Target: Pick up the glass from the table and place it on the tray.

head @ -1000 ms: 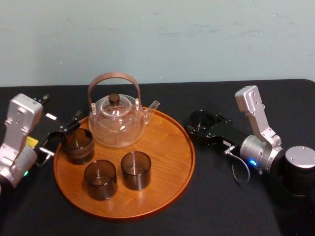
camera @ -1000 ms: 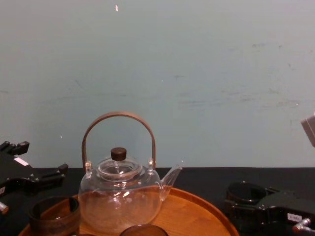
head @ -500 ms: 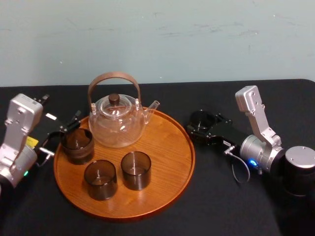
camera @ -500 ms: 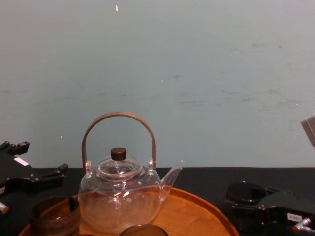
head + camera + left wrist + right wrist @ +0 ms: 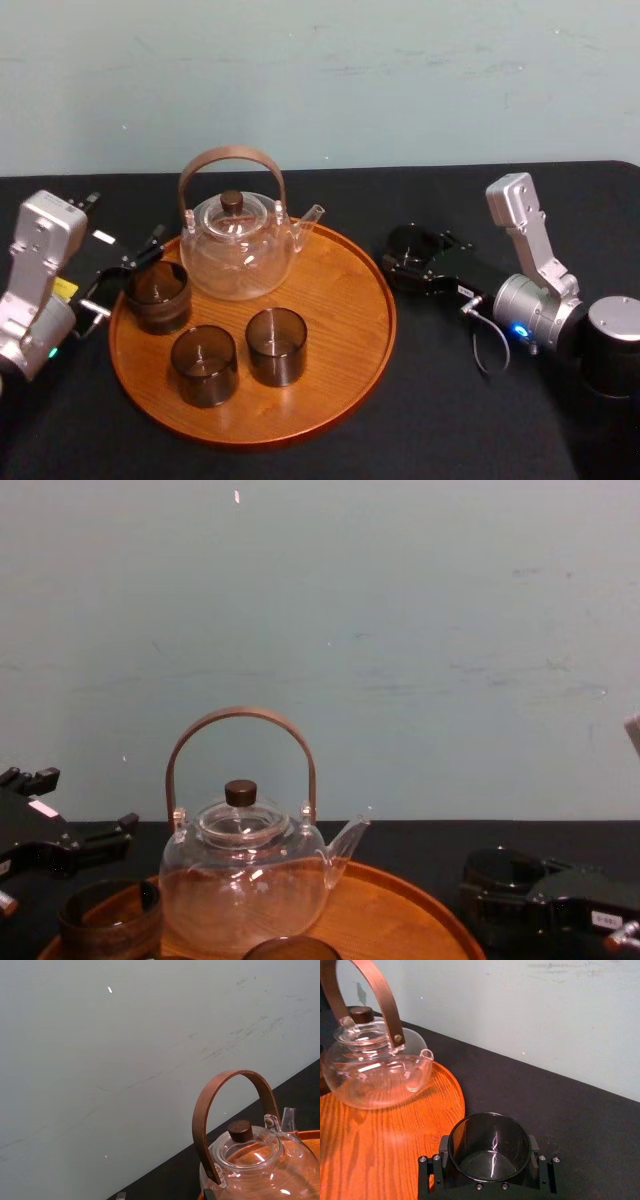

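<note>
Table (image 5: 330, 195), black cloth, w/ tray (image 5: 340, 330) just left of its middle: both same as a sec ago. Teapot (image 5: 238, 250) at tray's rear-left, unchanged. R gripper (image 5: 412, 252) has slid slightly toward table's right edge, away from tray. Its fingers (image 5: 542, 1171) clamp either side of the glass (image 5: 489, 1146), which is over the table just off tray's right rim; resting or lifted, can't tell. L gripper (image 5: 122, 222) hasn't moved, at tray's left rim, jaws spread apart. On tray, unmoved: left-rim glass (image 5: 157, 295), front-left glass (image 5: 204, 365), front-centre glass (image 5: 276, 346). Labels: white tag (image 5: 605, 918) on R gripper body, white strip (image 5: 103, 237) on L gripper, yellow sticker (image 5: 63, 290) on L arm. Text on all too small to read.
</note>
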`<state>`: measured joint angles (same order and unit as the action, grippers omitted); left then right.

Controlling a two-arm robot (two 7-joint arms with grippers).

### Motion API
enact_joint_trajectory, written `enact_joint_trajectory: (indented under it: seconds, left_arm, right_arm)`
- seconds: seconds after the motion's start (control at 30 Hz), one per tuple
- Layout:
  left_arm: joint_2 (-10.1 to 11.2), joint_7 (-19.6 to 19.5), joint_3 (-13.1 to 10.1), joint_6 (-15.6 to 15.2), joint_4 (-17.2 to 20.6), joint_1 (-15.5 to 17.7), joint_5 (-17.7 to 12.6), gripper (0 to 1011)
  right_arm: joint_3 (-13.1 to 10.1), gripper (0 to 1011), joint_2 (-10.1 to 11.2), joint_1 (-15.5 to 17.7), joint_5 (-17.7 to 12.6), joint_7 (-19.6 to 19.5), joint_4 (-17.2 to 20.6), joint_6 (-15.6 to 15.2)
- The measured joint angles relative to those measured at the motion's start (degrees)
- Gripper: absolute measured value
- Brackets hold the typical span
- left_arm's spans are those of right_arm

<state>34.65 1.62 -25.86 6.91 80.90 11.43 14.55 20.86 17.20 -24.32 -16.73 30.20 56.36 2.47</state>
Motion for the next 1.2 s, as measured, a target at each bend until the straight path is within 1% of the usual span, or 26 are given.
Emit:
enact_joint_trajectory:
  seconds: [0.13, 0.4, 0.43, 0.53, 0.63, 0.77, 0.93, 1.03, 1.2]
  left_arm:
    - [0.0, 0.0, 0.0, 0.0, 0.0, 0.0, 0.0, 1001]
    - [0.0, 0.0, 0.0, 0.0, 0.0, 0.0, 0.0, 1001]
    - [0.0, 0.0, 0.0, 0.0, 0.0, 0.0, 0.0, 1002]
    - [0.0, 0.0, 0.0, 0.0, 0.0, 0.0, 0.0, 1001]
    - [0.0, 0.0, 0.0, 0.0, 0.0, 0.0, 0.0, 1001]
    - [0.0, 0.0, 0.0, 0.0, 0.0, 0.0, 0.0, 1001]
    - [0.0, 0.0, 0.0, 0.0, 0.0, 0.0, 0.0, 1001]
    - [0.0, 0.0, 0.0, 0.0, 0.0, 0.0, 0.0, 1001]
    - [0.0, 0.0, 0.0, 0.0, 0.0, 0.0, 0.0, 1001]
  right_arm:
    - [0.05, 904, 0.77, 0.61, -0.44, 0.46, 2.05, -0.55]
    - [1.01, 904, 2.54, 2.05, -0.65, 0.67, 8.14, -2.32]
    - [1.25, 904, 2.8, 2.27, -0.65, 0.69, 9.21, -2.55]
    - [1.73, 904, 3.12, 2.55, -0.78, 0.98, 10.8, -2.8]
    - [2.89, 904, 3.33, 2.63, -1.17, 1.9, 12.57, -3.09]
    - [4.26, 904, 3.22, 2.16, -1.37, 2.83, 13.01, -3.0]
    - [5.98, 904, 2.57, 1.07, -1.59, 4.12, 11.8, -2.37]
    - [7.21, 905, 1.91, 0.1, -1.71, 4.96, 10.18, -1.6]
    - [8.56, 904, 1.09, -1.16, -1.68, 5.74, 7.87, -0.86]
